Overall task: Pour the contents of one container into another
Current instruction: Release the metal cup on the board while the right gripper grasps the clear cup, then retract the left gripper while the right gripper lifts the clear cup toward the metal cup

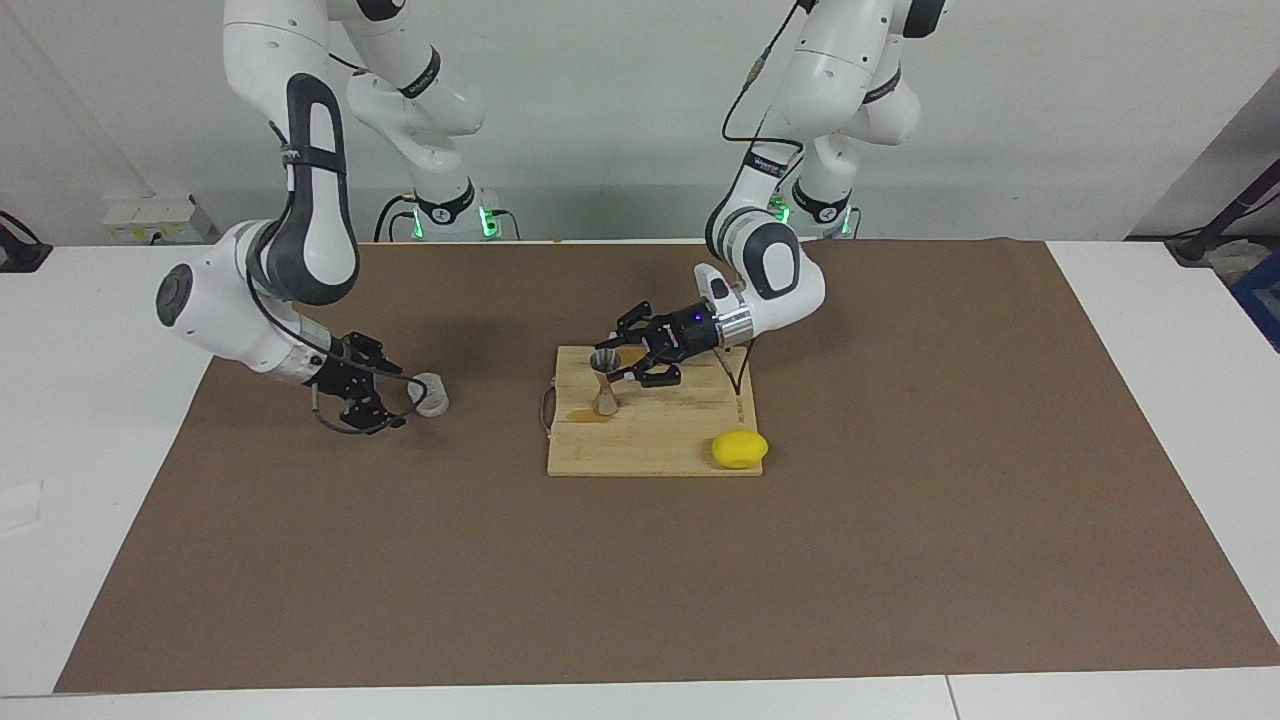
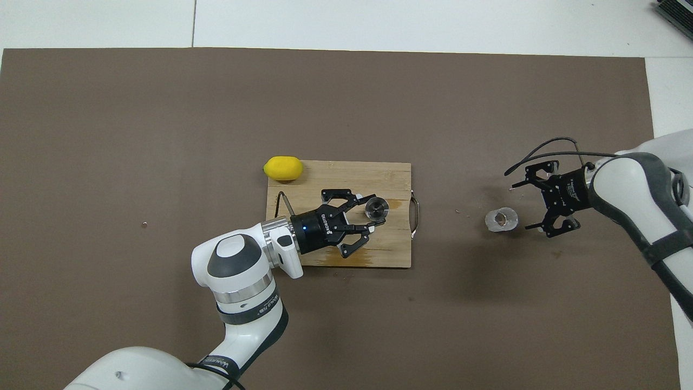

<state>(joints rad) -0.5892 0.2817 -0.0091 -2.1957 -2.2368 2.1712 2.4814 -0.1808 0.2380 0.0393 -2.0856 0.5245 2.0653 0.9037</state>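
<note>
**Positions.** Clear cup point(image 1: 431, 393) point(image 2: 501, 219) stands upright on the brown mat point(image 1: 640, 600), toward the right arm's end of the surface and well apart from the board. Jigger point(image 1: 603, 378) point(image 2: 376, 207) stands upright on the cutting board point(image 1: 660, 440) point(image 2: 390, 173), mid-surface.

**Pincers.**
- Right pincer point(image 1: 398, 395) point(image 2: 528, 205) is low over the mat, just beside the cup, spread wide and holding nothing. The cup is not yet between its fingers.
- Left pincer point(image 1: 622, 362) point(image 2: 374, 210) has its fingertips parted, one at each side of the jigger's upper cone. I cannot tell whether they touch it.

**Risks (judgement).**
- The cup is light and clear. If the right pincer advances off-centre, a finger could push or tip it before closing.
- A hard squeeze may make the cup slip out.
- The jigger has a narrow waist and small foot, so a nudge from the left pincer could topple it.
- The jigger's mouth is small. A fast or misaligned tilt would send liquid onto the board, which already shows amber wet patches point(image 2: 352, 262).
- The two arms must meet over the board, so they could collide there.

**Count.**
- Cup: 1
- Jigger: 1
- Board: 1
- Lemon point(image 1: 739, 449) point(image 2: 283, 168): 1, at the board's corner
- Mat: 1
- Arms: 2
</note>
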